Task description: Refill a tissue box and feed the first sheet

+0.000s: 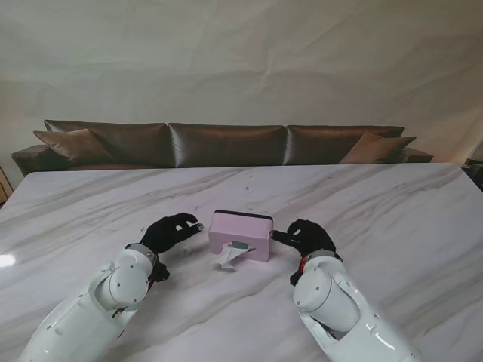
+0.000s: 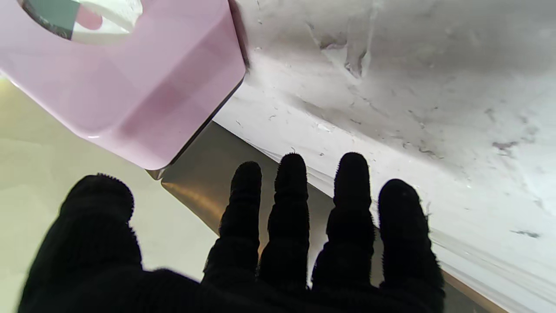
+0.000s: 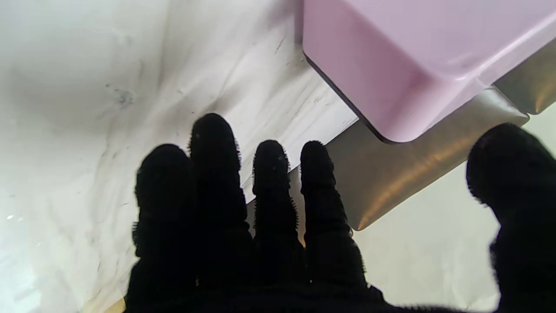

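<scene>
1. Two hands are seen flanking one pink tissue box (image 1: 240,234), which is set near the middle of the tabletop (image 1: 377,204), well clear of every edge and corner.
2. Its long axis is laid across the tabletop, from the left edge toward the right edge, so one short end is presented to each hand.
3. A white sheet (image 1: 229,258) is seen hanging from the opening on the box's near face, draped down to the tabletop; whether it is properly fed through cannot be told.
4. The right hand (image 1: 305,236) is placed just beside the box's right end; its fingertips appear to reach that end, though actual contact cannot be confirmed. In the right wrist view, the fingers (image 3: 269,174) are held straight and slightly spread, the thumb well apart, and nothing is held.
5. The left hand (image 1: 172,231) is positioned near the left end with a visible gap left between fingertips and box. In the left wrist view, the fingers (image 2: 293,182) are extended and spread, the thumb apart, and nothing is gripped.
6. The right hand is judged the nearer, so steadying the box would most readily be done from that side; the sheet would be reached from the near face, between both hands.
</scene>
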Robot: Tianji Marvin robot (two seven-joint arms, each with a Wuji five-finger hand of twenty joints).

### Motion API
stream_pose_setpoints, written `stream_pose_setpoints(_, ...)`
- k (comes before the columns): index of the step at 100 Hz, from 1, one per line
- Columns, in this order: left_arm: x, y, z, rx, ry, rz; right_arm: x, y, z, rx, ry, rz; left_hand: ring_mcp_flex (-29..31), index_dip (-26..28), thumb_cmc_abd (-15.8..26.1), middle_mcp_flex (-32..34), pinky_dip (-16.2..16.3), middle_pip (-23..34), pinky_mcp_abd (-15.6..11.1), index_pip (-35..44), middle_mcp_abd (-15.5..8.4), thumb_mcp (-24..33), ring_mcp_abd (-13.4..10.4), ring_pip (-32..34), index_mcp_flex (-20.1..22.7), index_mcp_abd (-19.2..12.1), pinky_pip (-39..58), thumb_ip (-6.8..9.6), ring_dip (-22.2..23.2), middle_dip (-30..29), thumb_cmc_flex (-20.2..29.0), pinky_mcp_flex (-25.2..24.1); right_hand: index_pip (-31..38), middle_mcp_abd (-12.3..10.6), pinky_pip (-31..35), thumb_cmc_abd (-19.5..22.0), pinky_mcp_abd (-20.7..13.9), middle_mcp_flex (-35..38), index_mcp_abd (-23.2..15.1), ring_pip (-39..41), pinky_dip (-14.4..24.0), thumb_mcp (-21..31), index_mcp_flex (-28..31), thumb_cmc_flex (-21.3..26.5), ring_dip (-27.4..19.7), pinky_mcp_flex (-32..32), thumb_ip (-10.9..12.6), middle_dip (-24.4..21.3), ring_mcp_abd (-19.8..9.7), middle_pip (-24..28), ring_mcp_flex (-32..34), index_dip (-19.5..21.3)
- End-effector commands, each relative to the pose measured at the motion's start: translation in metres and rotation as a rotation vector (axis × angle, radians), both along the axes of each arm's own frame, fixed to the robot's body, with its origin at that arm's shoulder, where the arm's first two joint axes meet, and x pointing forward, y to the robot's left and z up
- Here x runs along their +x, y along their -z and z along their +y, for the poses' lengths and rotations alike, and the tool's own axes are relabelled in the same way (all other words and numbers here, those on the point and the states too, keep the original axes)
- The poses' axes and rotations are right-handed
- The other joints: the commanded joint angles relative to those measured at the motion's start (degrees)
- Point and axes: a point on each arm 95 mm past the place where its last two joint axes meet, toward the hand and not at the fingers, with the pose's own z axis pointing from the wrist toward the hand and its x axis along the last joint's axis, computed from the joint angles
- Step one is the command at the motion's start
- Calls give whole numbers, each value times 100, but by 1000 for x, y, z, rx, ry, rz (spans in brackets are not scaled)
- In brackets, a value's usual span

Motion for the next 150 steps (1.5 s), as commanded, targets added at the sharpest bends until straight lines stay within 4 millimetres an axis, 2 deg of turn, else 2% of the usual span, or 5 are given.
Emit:
stream_pose_setpoints(1,-4,0,-3,-3,18,-3,-7,6,-1,-4,-15,24,-213,-131,-118,-329,-49,-130,-148,-73,-214,113,-118,-9,-180,68,-2992,-97,-46,-80,8,-122,4,-68,-44,-186,-271,-230,45,-120,61,64,-198,53,-9,-80,43,-122,99,-30,-104,-34)
stream_pose_setpoints(49,-21,13,-18,84,104,5,-11,33,3,-26,-66,86,-353,-163,-948,-545,-4,-60,-183,163,-381,390,-216,-59,-461,77,-3058,205,-111,-191,713,-207,151,-31,-331,-509,-270,-596,70,-261,169,0,-348,475,-4,-301,114,-272,-19,5,-315,-83)
stream_pose_setpoints(72,-14,16,-28,122,132,6,-1,40,14,-8,-94,90,-236,-176,-926,-343,24,-39,-194,364,-537,411,-236,33,-365,-80,-3041,281,-102,-278,847,-177,248,-48,-368,-533,-274,-526,53,-142,214,-22,-294,552,53,-291,118,-277,-46,98,-256,-86)
stream_pose_setpoints(118,-5,20,-47,96,182,34,6,46,38,27,-124,85,-108,-198,-759,-12,31,37,-183,573,-509,378,-229,106,-89,-155,-3034,294,-100,-314,932,-163,430,-64,-294,-647,-312,-316,1,71,278,-36,-82,813,126,-167,77,-258,-65,224,-97,-86)
stream_pose_setpoints(150,0,16,-63,55,205,9,5,38,48,67,-111,41,300,122,-490,755,34,287,-169,1259,-646,266,-302,381,508,-555,-2924,261,30,-171,1166,8,1019,-292,-55,-302,-316,661,-551,231,255,-469,930,1391,101,188,-3,-96,-68,396,390,80)
